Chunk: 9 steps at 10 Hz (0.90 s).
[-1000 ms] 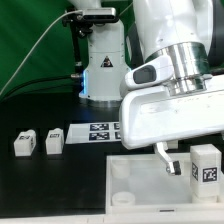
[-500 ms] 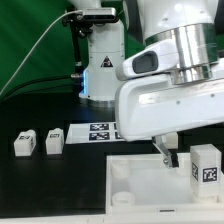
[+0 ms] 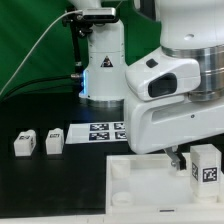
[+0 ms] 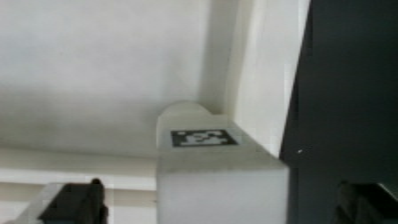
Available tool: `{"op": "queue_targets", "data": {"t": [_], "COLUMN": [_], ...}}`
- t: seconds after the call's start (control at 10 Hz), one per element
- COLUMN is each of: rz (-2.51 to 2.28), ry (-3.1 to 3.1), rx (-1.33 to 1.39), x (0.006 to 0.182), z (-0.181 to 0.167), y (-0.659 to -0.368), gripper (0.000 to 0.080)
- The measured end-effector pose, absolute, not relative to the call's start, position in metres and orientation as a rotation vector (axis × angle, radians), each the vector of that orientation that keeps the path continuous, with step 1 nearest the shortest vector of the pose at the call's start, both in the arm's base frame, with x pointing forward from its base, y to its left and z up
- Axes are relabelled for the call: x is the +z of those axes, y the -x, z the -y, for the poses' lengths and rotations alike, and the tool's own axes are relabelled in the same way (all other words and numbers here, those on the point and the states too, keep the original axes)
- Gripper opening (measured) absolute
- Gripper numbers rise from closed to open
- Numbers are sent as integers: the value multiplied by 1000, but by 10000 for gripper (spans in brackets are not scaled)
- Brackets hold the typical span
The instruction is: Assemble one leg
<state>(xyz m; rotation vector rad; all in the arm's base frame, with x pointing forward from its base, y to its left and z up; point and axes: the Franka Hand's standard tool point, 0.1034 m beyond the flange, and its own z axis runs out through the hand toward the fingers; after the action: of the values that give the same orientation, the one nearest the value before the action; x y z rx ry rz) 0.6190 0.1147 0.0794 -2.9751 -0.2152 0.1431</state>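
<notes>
While my jaws stand spread wide, the small white stubby leg [image 3: 206, 164] sits between them. The wrist view shows its black-and-white square tag [image 4: 205, 137] and clear gaps on both sides, so neither dark fingertip [image 4: 71, 203] touches it. It stands upright by the rim of the large white square tray [image 3: 135, 178], on the exterior view's right, with one finger [image 3: 178, 160] hanging just beside it. Behind the tray, the thin flat white marker board [image 3: 104, 131] lies on the black counter [image 3: 60, 185]. Well apart, on the exterior view's left, a second small white tagged block [image 3: 54, 141] stands beside a third block [image 3: 24, 143].
</notes>
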Motion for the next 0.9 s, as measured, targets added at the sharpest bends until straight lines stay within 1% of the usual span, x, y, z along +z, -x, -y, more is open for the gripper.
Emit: {"op": "queue_targets", "data": {"t": [0.1,0.2,0.3,0.4,0.5,0.7,0.8,0.9], "rz": [216,216,216,215,211,189,61,-194], "ry": [2975,2975,2975,2976,2977,2980,2986,2985], "rx": [145,145,145,145,145,147,141,114], "x": [79,79,79,79,79,79,78,78], "z": [-115,-115,-115,-114,-112,-112,-112,-110], "y": [-619,-619,-619,-619,-619,-619,-620,-622], "gripper": [649,539,366,366,300,300,300,299]}}
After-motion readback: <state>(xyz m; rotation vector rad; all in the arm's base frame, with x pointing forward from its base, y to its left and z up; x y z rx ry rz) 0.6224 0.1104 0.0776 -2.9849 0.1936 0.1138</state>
